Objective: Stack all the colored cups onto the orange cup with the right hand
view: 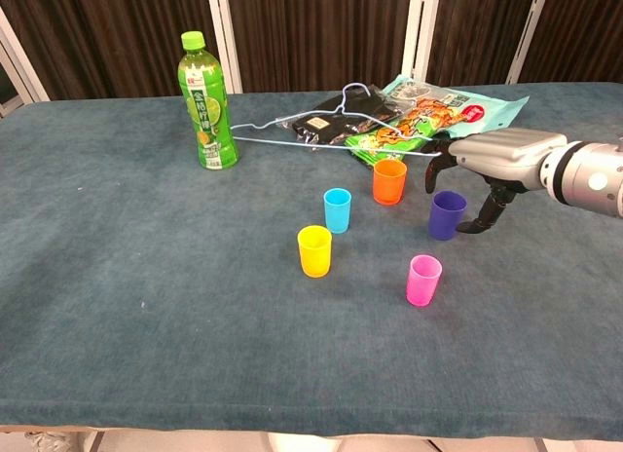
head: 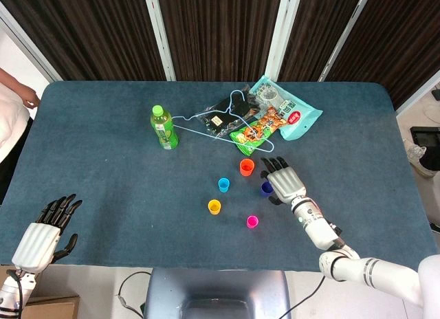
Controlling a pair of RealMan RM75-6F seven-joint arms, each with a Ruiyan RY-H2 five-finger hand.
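fingers spread, right hand (view: 496, 160) above round purple cup (view: 447, 215).

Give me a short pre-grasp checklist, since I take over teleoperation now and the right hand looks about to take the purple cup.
1. Right hand holds nothing, fingers apart: ok.
2. Right hand is next to the purple cup: ok; it hovers just above and to the right of it, with the thumb hanging beside the cup.
3. Purple cup upright, with free space around it: ok.
4. Orange cup upright with nothing in it: ok.
5. Fingers clear of the purple cup's rim: cannot tell; the head view hides part of the cup.
6. Left hand away from the cups: ok, at the table's near left edge.
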